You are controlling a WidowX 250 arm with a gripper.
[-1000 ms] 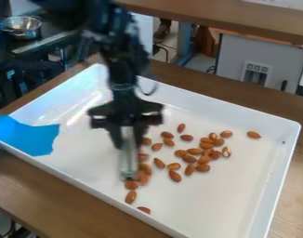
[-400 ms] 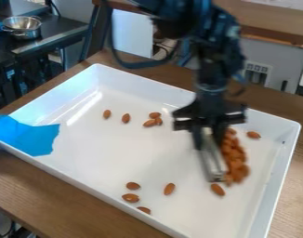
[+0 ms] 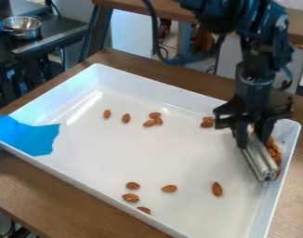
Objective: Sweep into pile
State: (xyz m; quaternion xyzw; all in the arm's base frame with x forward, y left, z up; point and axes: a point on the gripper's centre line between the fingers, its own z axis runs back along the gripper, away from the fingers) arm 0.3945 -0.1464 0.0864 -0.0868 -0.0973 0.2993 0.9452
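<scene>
At the right side of the white tray (image 3: 179, 153), the gripper (image 3: 258, 145) points down, shut on a silvery metal bar (image 3: 260, 160) that stands on the tray floor. Almonds (image 3: 273, 151) are packed between the bar and the right wall, partly hidden behind the bar. Two almonds (image 3: 207, 122) lie left of the gripper in the picture. Several more almonds (image 3: 153, 120) sit in the back left part. Near the front edge are other loose almonds (image 3: 130, 197), and a single almond (image 3: 216, 189) lies front right.
The tray's raised walls surround the almonds. Blue tape (image 3: 31, 135) covers the tray's left corner. The tray rests on a brown wooden table (image 3: 48, 186). A metal pot (image 3: 22, 27) stands on a dark counter at the upper left.
The gripper and bar have moved right across the tray, pushing a mass of almonds to the right wall. Several almonds were left behind along the way.
</scene>
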